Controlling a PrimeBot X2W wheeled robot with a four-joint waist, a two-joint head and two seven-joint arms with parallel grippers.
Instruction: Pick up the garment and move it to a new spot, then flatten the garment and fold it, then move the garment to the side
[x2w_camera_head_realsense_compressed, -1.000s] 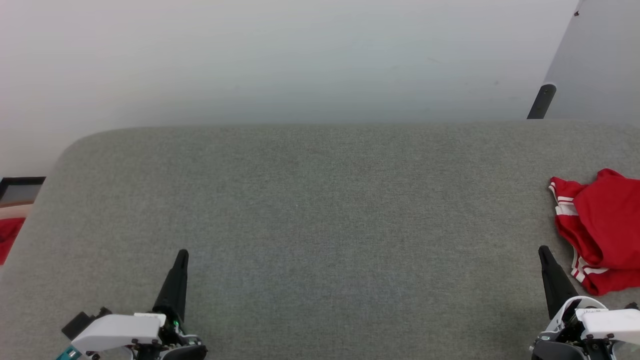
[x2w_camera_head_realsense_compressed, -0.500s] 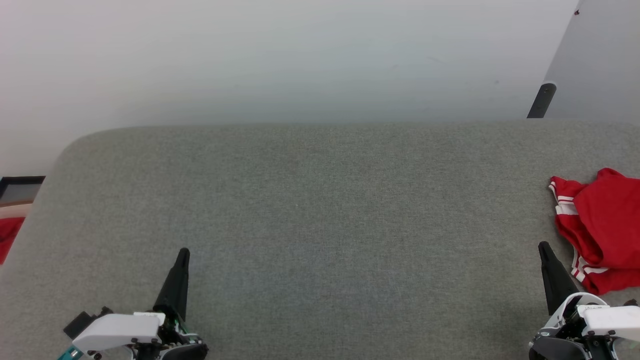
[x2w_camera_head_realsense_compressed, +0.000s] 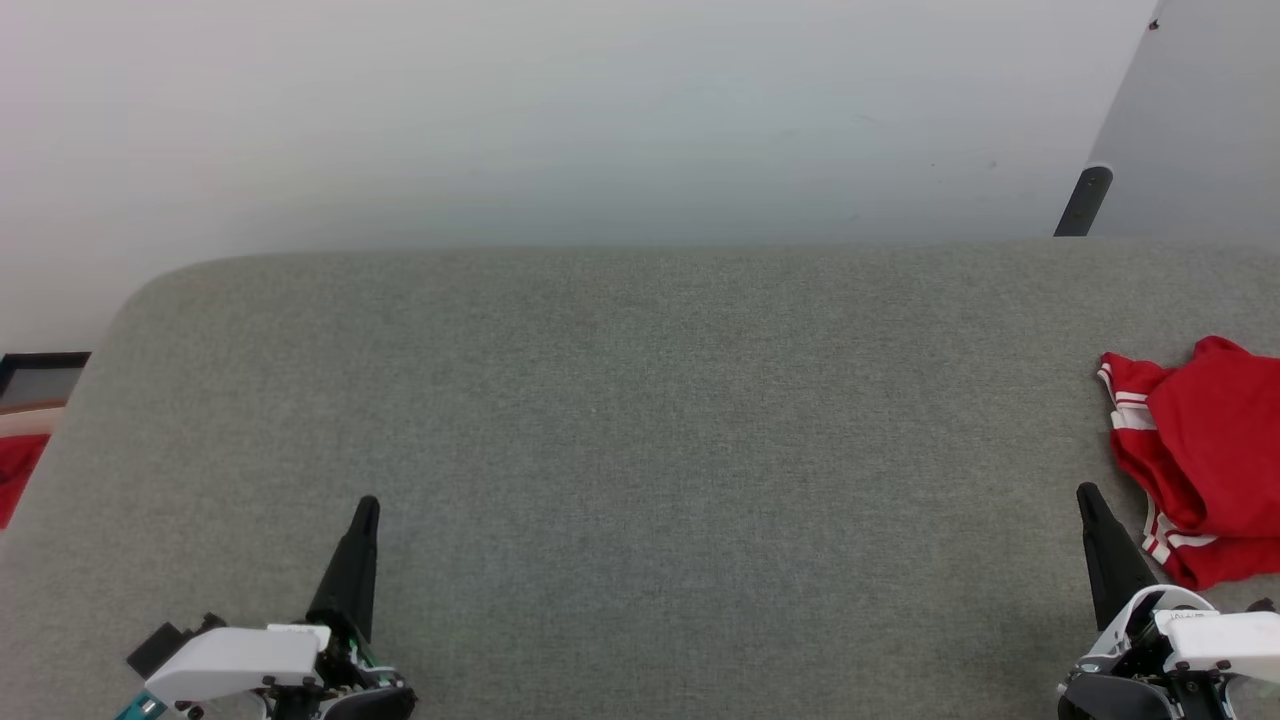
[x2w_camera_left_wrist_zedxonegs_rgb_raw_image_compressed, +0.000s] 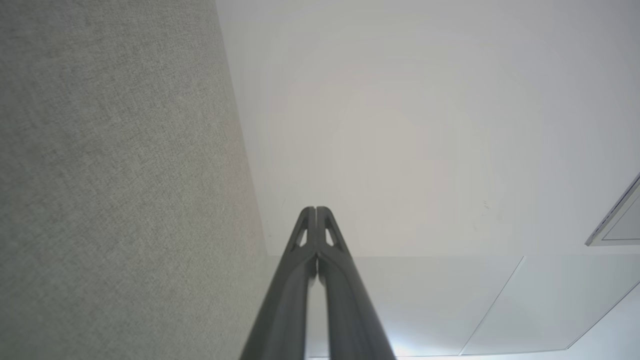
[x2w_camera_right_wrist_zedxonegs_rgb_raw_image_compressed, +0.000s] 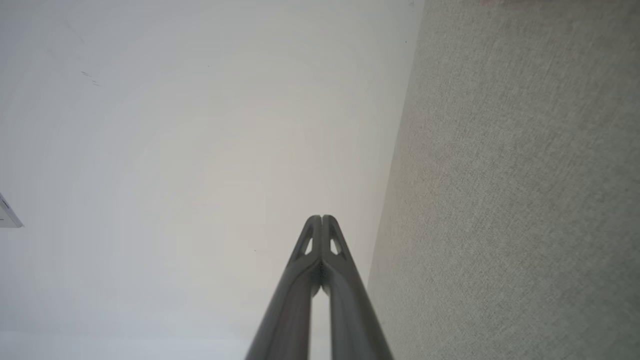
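- A bunched red shirt with white stripes (x2w_camera_head_realsense_compressed: 1205, 450) lies just beside the right gripper (x2w_camera_head_realsense_compressed: 1084, 494), not touching.
- The left gripper (x2w_camera_head_realsense_compressed: 366, 505) is far off.
- Both jaws are pressed together, empty.

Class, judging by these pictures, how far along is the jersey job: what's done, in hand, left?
Done, perhaps: the red jersey lies bundled at the right edge of the grey table; folded or merely bunched, I cannot tell. In hand: nothing; left gripper and right gripper are shut, empty, clear of it. Left: if merely bunched, everything.
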